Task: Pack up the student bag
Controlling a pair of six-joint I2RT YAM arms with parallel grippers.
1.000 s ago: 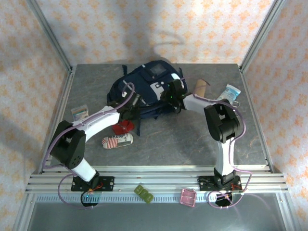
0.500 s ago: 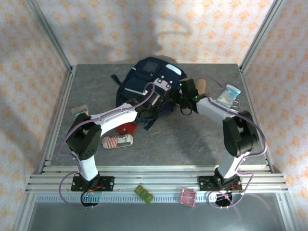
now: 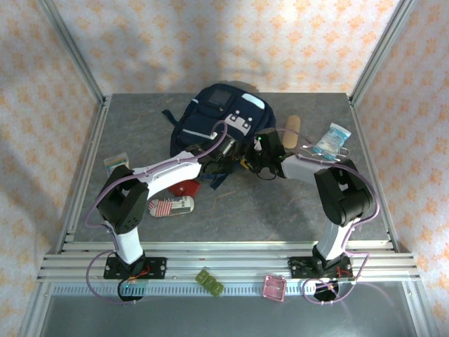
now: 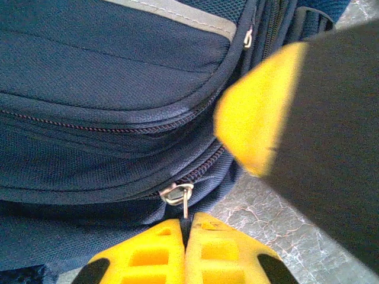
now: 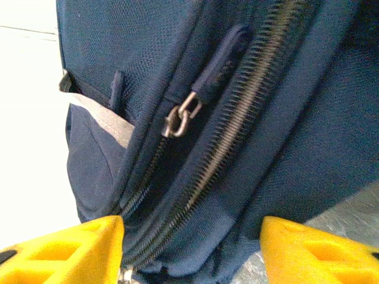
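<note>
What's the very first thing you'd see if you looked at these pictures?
The big navy student bag lies at the back of the table, both robot arms reaching to its near edge. Up close, the left pincer is shut, seemingly pinching a small metal zipper pull, while the right pincer stands open with the bag's zipped side between its yellow fingers.

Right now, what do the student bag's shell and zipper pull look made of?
The student bag: woven synthetic fabric, probably nylon or polyester, matte navy; fine weave and stitched seams show. Its zipper pull: apparently metal, polished silver; it glints.
</note>
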